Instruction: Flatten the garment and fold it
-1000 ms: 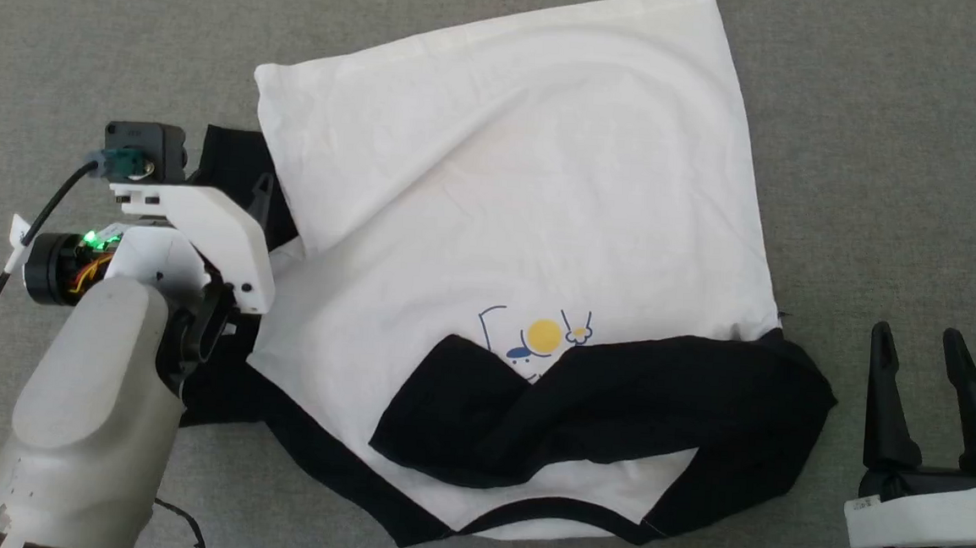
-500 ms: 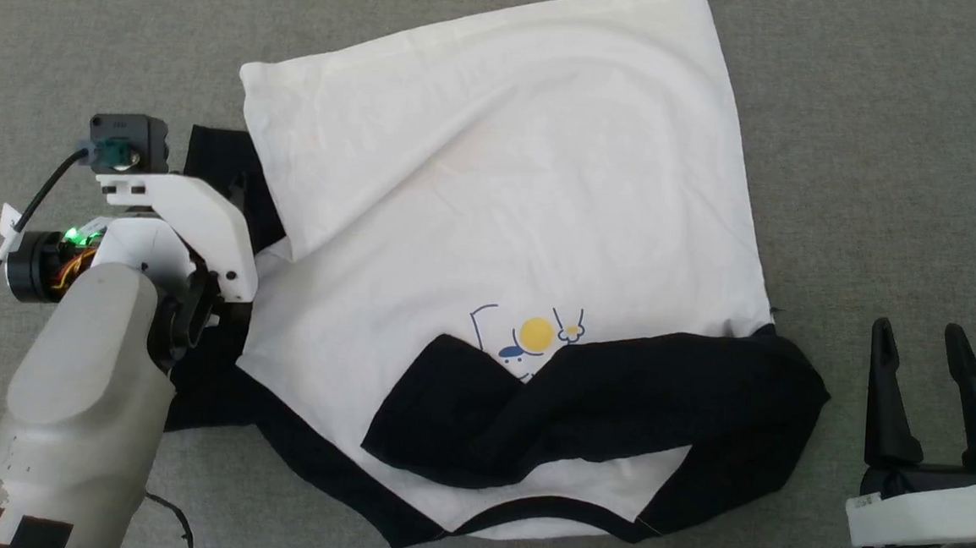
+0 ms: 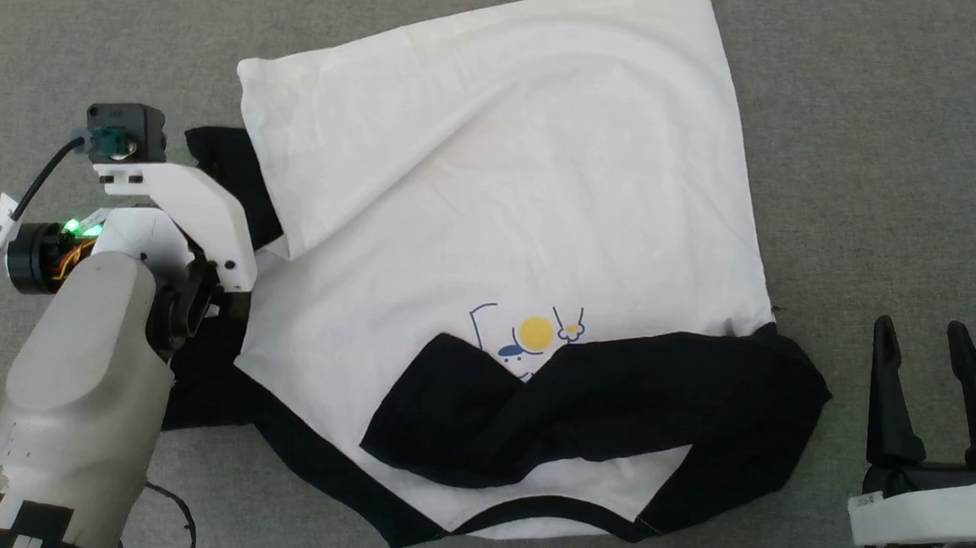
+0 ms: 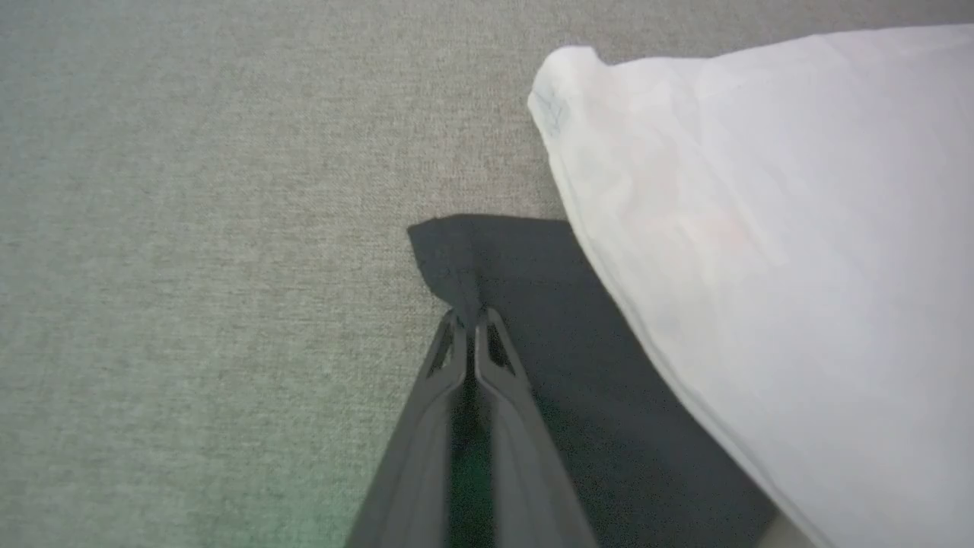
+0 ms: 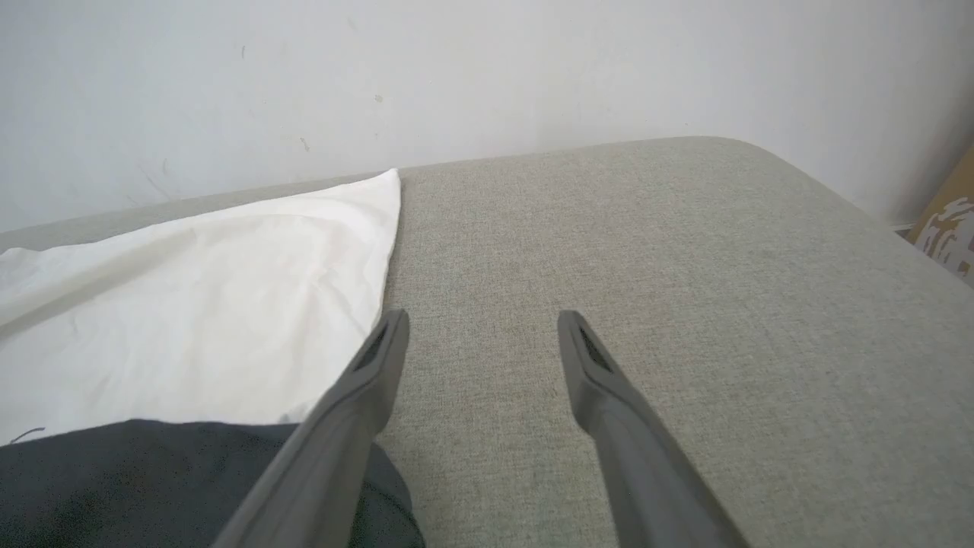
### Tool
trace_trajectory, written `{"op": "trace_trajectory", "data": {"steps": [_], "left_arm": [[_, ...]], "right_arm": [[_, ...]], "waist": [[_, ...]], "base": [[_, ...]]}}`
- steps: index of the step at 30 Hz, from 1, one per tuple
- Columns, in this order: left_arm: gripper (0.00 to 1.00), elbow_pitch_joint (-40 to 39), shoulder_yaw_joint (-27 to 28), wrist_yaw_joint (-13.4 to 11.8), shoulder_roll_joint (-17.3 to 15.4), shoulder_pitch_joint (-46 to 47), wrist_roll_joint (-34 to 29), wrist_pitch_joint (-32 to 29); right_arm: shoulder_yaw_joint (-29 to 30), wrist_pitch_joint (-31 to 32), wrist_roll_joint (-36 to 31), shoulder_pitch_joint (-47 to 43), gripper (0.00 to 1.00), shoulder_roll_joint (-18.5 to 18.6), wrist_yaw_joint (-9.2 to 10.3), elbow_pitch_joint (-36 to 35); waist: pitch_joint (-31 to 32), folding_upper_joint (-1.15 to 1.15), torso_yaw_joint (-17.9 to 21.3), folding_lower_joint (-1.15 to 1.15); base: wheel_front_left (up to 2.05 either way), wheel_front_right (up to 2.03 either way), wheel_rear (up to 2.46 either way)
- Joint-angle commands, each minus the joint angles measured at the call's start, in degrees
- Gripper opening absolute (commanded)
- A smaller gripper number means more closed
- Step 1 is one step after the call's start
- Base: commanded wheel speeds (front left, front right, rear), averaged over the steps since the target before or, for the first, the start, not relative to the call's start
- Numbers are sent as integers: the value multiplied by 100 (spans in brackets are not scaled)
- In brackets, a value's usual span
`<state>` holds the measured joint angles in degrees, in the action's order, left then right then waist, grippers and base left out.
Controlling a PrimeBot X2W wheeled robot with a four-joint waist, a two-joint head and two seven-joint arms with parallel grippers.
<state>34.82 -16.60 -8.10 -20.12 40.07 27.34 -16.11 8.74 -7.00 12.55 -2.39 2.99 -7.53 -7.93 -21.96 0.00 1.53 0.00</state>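
Observation:
The garment, a white T-shirt with black sleeves, lies rumpled on the grey surface, its white hem corner folded over at the upper left. A yellow and blue chest print shows just above one black sleeve that lies folded across the chest. The other black sleeve sticks out at the left from under the white fold. My left gripper is shut on the corner of this sleeve. My right gripper stands open above the bare surface, right of the shirt, with nothing between its fingers.
Grey fabric surface surrounds the shirt, with free room to the left and right. A white wall rises behind the surface's far rounded edge. A black cable trails from my left wrist.
My left arm has drawn to the left with the black sleeve corner, and the shirt's left side has slid slightly that way. The right gripper has stayed put.

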Motion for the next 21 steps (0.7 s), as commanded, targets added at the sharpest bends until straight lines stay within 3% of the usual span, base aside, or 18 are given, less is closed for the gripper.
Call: {"op": "trace_trajectory", "data": {"steps": [1, 12, 21], "left_arm": [[0, 112, -33, 33, 16, -47, 39, -9], [0, -154, 231, 68, -101, -218, 233, 623], [0, -1153, 816, 77, -391, -841, 692, 1055]], "right_arm": [[4, 9, -43, 50, 100, -12, 4, -20], [14, -56, 6, 47, 100, -12, 4, 104], [-70, -165, 99, -4, 100, -12, 4, 300]], "waist": [[3, 0, 2, 0], [184, 0, -59, 0], [560, 0, -188, 0]], "base": [[0, 0, 0], [0, 0, 0], [0, 0, 0]]}}
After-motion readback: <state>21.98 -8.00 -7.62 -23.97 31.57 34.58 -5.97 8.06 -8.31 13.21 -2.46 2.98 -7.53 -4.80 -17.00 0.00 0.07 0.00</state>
